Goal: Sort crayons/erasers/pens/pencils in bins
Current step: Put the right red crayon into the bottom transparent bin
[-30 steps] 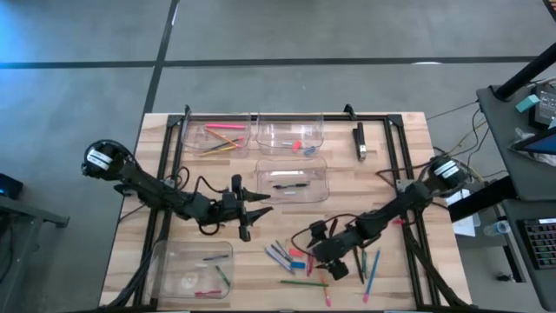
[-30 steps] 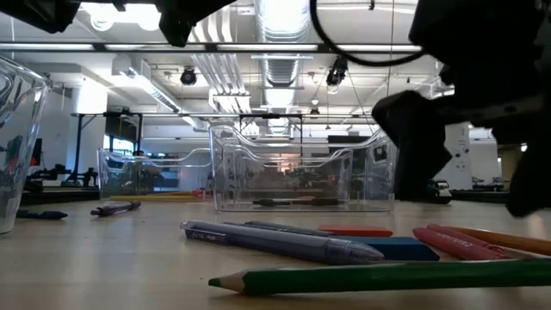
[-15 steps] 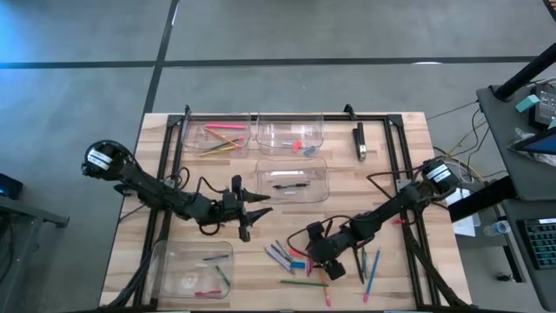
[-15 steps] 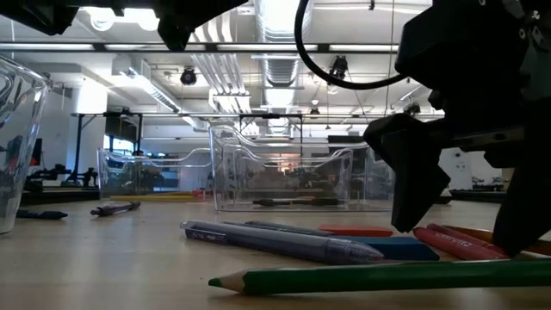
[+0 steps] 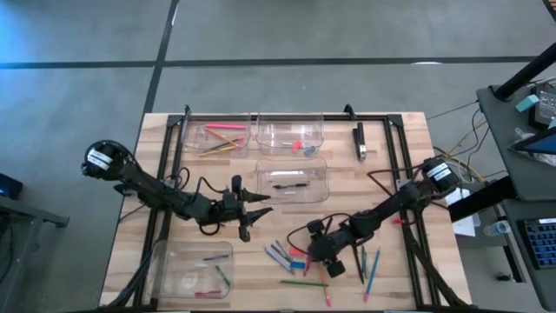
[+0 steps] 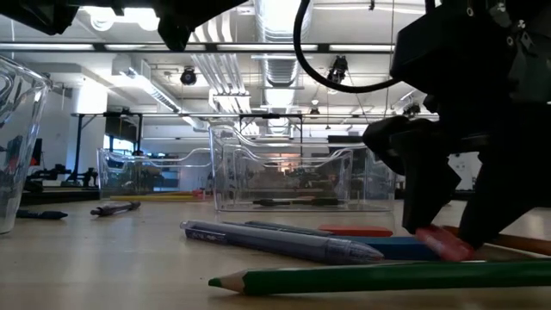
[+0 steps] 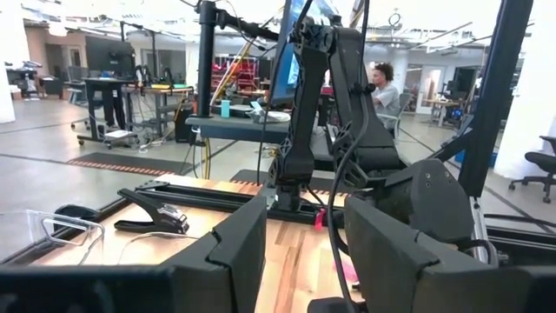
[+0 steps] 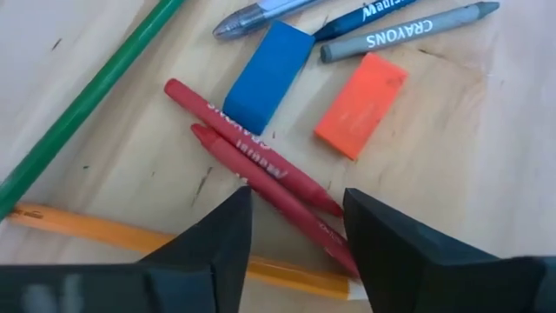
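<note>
Red crayons (image 8: 261, 169), two side by side, lie between the right tool's (image 8: 291, 228) parted fingers, which straddle their ends on the wooden bench (image 5: 391, 174) without clamping them. Just beside the crayons sit a blue eraser (image 8: 268, 74) and an orange eraser (image 8: 360, 104), with an orange pencil (image 8: 130, 236) and a green pencil (image 8: 82, 109) near. The left tool (image 5: 244, 228), well apart from the crayons, hangs half open and empty beside the middle bin (image 5: 292, 179).

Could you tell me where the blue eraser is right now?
In the right wrist view, the blue eraser lies beside the orange eraser, touching the red crayons.
</note>
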{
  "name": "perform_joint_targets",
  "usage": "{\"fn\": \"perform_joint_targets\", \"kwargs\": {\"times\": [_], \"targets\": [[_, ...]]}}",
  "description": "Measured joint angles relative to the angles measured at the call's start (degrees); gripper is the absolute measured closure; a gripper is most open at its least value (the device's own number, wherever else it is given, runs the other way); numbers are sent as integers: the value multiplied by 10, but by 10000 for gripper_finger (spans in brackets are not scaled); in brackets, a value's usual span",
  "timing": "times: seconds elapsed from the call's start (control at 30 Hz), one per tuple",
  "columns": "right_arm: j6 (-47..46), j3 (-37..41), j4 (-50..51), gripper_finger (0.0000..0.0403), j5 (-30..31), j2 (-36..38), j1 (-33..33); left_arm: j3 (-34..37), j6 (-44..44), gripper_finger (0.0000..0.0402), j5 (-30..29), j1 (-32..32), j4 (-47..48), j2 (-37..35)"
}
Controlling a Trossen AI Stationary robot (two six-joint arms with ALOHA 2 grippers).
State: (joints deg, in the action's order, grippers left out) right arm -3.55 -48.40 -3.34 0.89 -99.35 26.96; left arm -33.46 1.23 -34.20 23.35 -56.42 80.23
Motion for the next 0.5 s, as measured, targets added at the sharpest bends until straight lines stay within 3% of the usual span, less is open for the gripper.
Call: {"fn": "perform_joint_targets", "kwargs": {"times": [0.5], "targets": [[21, 0, 54, 272, 7, 0, -29, 0, 0, 260, 0, 0, 0, 0]]}}
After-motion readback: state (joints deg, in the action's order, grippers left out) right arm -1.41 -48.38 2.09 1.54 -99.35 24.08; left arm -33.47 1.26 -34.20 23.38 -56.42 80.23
